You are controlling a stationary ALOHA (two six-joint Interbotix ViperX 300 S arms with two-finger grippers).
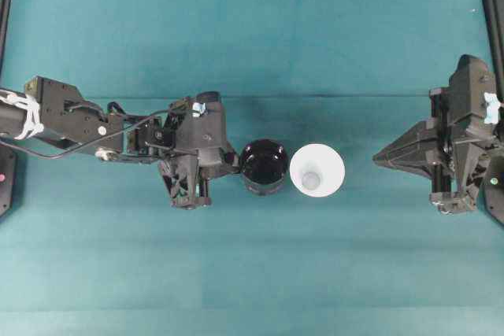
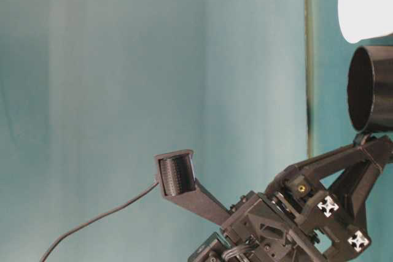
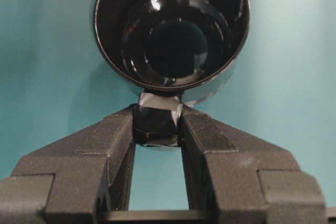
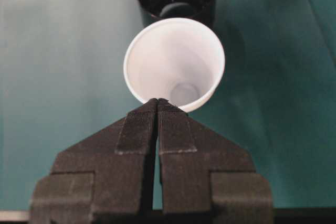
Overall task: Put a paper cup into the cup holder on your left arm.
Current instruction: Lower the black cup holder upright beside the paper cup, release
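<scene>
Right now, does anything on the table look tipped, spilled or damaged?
Nothing stands out. The paper cup stands upright and empty beside the cup holder, which the left gripper grips by its taped knob. No spills or dents show.

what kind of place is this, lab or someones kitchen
Most likely a robotics lab bench, not a kitchen. Two black robot arms face each other across a bare teal table. The left pincer is shut on the knob of a black cup holder, with a white paper cup beside it.
</scene>
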